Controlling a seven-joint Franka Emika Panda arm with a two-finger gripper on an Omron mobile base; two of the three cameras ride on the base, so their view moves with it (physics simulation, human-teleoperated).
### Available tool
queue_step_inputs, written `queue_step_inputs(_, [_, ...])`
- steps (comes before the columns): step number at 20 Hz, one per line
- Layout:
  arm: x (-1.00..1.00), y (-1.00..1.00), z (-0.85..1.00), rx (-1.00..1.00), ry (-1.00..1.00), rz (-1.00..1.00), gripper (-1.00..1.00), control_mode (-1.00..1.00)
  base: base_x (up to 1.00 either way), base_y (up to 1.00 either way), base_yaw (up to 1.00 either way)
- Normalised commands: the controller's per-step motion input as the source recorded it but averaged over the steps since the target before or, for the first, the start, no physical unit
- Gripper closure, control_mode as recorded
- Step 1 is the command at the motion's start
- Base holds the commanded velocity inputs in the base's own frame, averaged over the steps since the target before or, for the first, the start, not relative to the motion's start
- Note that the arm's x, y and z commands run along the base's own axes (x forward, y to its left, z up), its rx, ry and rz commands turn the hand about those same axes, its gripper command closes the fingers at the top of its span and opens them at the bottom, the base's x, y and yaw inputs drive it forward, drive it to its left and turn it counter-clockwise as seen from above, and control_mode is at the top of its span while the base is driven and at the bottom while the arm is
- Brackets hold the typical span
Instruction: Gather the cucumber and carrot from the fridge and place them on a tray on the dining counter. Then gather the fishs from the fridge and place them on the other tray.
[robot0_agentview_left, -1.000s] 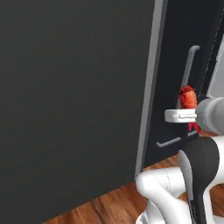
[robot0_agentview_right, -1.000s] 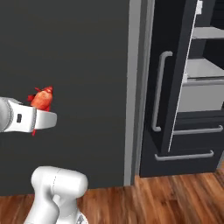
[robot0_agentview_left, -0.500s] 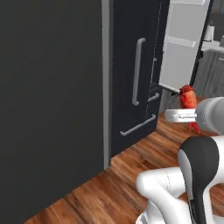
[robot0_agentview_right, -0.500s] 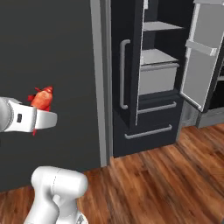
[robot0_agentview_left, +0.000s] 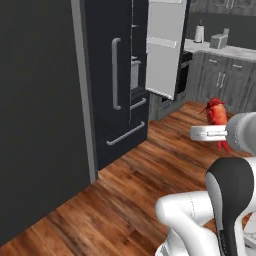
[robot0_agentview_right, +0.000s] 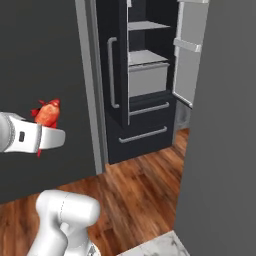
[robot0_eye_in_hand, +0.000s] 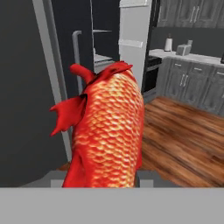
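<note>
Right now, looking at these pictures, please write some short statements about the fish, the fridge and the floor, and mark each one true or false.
1. The fingers are closed on the red-orange fish. True.
2. The fish lies on a fridge shelf. False: it is held in the air, away from the fridge, over the wooden floor.
3. One fridge door stands open, showing light grey shelves. True.
4. The fish in the grip is slim and silver-grey. False: it is bright red-orange with scales and spiky fins, as the hand view shows.
5. The floor is white tile. False: it is brown wood planks.
</note>
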Motion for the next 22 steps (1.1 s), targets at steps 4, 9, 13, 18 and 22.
queue_step_inputs(4, [0.0,0.0,0.0,0.0,0.0,0.0,1.0,1.0,-0.65,-0.59,-0.22])
queue_step_inputs(9, [0.0,0.0,0.0,0.0,0.0,0.0,1.0,1.0,-0.6,0.04,-0.26])
queue_step_inputs(13, [0.0,0.0,0.0,0.0,0.0,0.0,1.0,1.0,-0.33,0.5,-0.17])
queue_step_inputs(18, [0.0,0.0,0.0,0.0,0.0,0.0,1.0,1.0,-0.59,0.18,-0.14])
queue_step_inputs(22, [0.0,0.0,0.0,0.0,0.0,0.0,1.0,1.0,-0.88,-0.01,-0.16])
